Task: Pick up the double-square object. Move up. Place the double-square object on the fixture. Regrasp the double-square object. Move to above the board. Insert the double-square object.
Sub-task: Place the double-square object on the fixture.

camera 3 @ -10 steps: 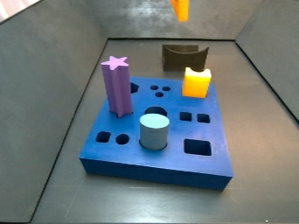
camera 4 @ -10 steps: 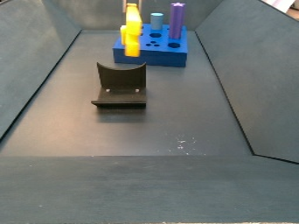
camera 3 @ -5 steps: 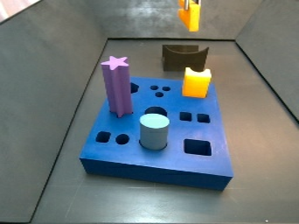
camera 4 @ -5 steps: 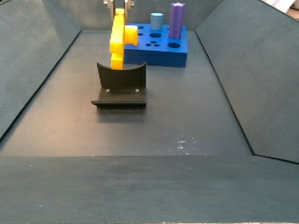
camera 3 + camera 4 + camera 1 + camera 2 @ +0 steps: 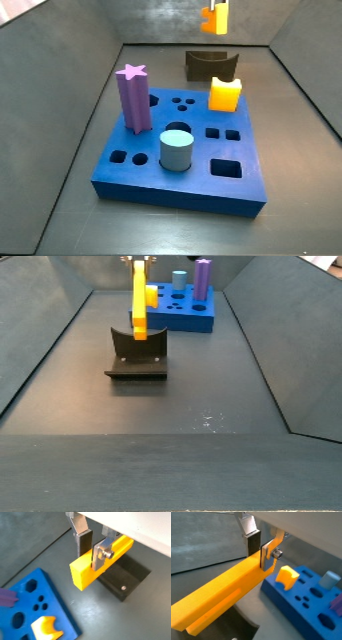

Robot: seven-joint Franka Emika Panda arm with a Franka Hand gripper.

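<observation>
My gripper (image 5: 92, 551) is shut on the double-square object (image 5: 90, 571), a long orange-yellow bar with a lengthwise groove (image 5: 218, 604). In a side view the bar (image 5: 138, 301) is held roughly level across the gripper's fingers, with its near end well above the dark fixture (image 5: 136, 356). The two do not touch. From the opposite side the bar (image 5: 215, 17) shows high above the fixture (image 5: 207, 65). The blue board (image 5: 147, 165) lies beyond the fixture (image 5: 127, 579), apart from the gripper.
On the board stand a purple star-topped post (image 5: 132, 98), a light blue cylinder (image 5: 177, 150) and a stubby yellow block (image 5: 225, 93). Several holes in the board are free. Sloping grey walls (image 5: 40, 346) close in the floor on both sides.
The gripper has carried the bar away from the board to a spot over the fixture and lowered it a little toward the fixture's top.
</observation>
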